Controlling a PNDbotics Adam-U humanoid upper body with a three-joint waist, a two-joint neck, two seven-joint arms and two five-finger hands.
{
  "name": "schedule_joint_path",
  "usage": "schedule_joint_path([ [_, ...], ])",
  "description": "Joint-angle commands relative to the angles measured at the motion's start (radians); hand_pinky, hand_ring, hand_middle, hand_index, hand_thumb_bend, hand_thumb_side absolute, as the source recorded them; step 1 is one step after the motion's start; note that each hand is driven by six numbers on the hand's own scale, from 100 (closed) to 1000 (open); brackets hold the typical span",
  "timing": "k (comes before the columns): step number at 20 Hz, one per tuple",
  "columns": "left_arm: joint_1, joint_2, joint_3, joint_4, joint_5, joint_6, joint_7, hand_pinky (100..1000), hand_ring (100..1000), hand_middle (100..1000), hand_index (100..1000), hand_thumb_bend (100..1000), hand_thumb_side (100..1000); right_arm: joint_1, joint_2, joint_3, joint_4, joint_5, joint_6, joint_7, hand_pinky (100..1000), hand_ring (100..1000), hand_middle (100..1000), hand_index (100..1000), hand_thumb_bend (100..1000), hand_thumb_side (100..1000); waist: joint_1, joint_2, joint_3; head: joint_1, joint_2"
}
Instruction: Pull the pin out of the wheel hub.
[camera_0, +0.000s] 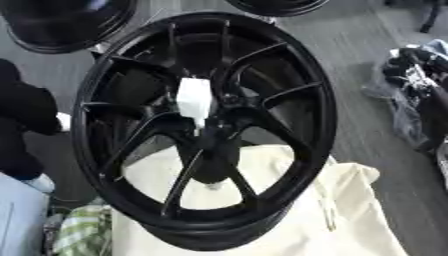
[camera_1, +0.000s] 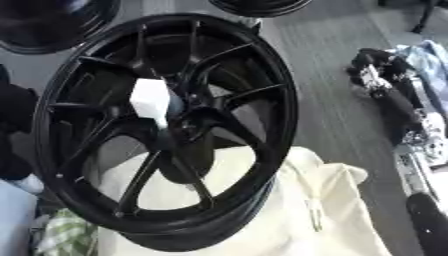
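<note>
Grey plank flooring runs across the whole room, and the work sits low on it rather than on any counter. At the middle of it all is the pin, a white blocky piece seated in the centre of the wheel hub, where the spokes meet; it stands out toward the viewer and narrows at its lower end, where it goes into the dark centre bore. Nothing is touching it. The wheel hub itself is glossy black with thin paired spokes, lying flat, face up, above a cream cloth that is bunched and spread beneath it and shows through the gaps between the lower spokes. The right hand shows at the right side, black with silvery parts, well apart from the pin and outside the rim of the wheel, with its arm running down toward the lower right corner; I cannot tell whether it is open or closed, since it blurs into the clutter around it. A pale blue cloth lies just beyond it. On the left edge a dark bulky shape sits just beside the rim, and I cannot make out what it is. Below it lie a light blue surface and a green and white checked cloth. Two more black wheels lie at the far side, one at the upper left and one at the top centre.
</note>
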Motion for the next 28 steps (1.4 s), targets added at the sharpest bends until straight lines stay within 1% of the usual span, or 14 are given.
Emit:
schedule_joint_path([
  [1,-0.073,0.142,-0.052,-0.061,0.013,0.043,-0.067,724,705,730,787,100,702,-0.003,-0.033,-0.003,-0.02,0.0,0.001,-0.002,820,721,654,742,231,386,0.001,-0.024,-0.002,-0.002,0.005],
  [5,-0.19,0.263,-0.133,-0.071,0.011,0.084,-0.184,737,718,738,787,100,691,-0.001,-0.036,0.001,-0.019,0.002,0.001,0.0,819,720,653,742,232,387,0.004,-0.027,-0.005,-0.003,0.005],
  [8,-0.278,0.354,-0.202,-0.071,0.003,0.11,-0.28,753,736,751,793,100,661,0.001,-0.039,0.003,-0.016,0.003,0.002,0.002,819,720,653,741,233,388,0.008,-0.028,-0.008,-0.005,0.005],
  [10,-0.33,0.393,-0.245,-0.071,-0.006,0.116,-0.348,768,750,763,802,100,659,0.003,-0.038,0.005,-0.012,0.005,0.004,0.003,819,720,652,741,233,390,0.011,-0.029,-0.01,-0.003,0.005],
  [12,-0.373,0.415,-0.281,-0.071,-0.019,0.117,-0.422,780,764,776,813,100,661,0.004,-0.038,0.007,-0.01,0.008,0.005,0.005,819,720,652,741,232,390,0.012,-0.03,-0.012,-0.002,0.005],
  [15,-0.431,0.425,-0.325,-0.071,-0.061,0.119,-0.535,790,772,780,818,100,652,0.006,-0.04,0.008,-0.01,0.009,0.004,0.005,819,719,651,741,231,390,0.013,-0.033,-0.014,-0.002,0.005],
  [20,-0.517,0.401,-0.382,-0.071,-0.133,0.126,-0.701,799,779,781,822,100,665,0.009,-0.042,0.01,-0.01,0.009,0.005,0.006,818,719,651,741,231,391,0.013,-0.036,-0.013,-0.002,0.005],
  [23,-0.557,0.376,-0.413,-0.071,-0.176,0.161,-0.772,801,780,781,824,100,674,0.011,-0.042,0.012,-0.009,0.01,0.006,0.007,818,719,650,740,231,391,0.013,-0.037,-0.013,-0.004,0.005],
  [28,-0.603,0.335,-0.466,-0.071,-0.22,0.247,-0.838,807,785,787,829,100,669,0.014,-0.04,0.013,-0.008,0.012,0.007,0.008,818,718,650,740,231,393,0.011,-0.038,-0.013,-0.007,0.005],
])
